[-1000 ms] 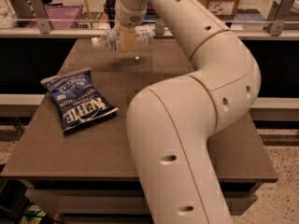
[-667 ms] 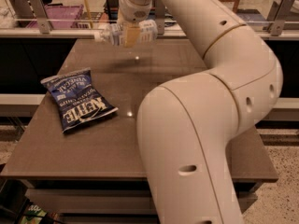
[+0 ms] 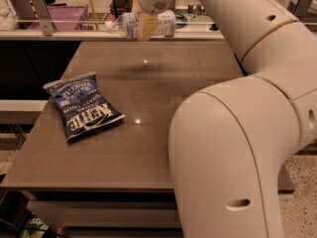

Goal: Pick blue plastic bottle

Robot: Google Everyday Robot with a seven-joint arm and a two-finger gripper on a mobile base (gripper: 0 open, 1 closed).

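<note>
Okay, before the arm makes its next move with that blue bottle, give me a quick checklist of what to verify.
1. blue plastic bottle in the gripper: ok, clamped near its middle, at the top of the view.
2. Bottle off the table: ok, it hangs above the far end, with its shadow on the tabletop below.
3. Bottle attitude: ok, roughly horizontal, lying crosswise in the grip.
4. chip bag out of the way: ok, flat at the front left, well apart from the gripper.
5. Grip firm enough for travel: cannot tell.
6. Gap to the clutter behind the table: cannot tell.
</note>
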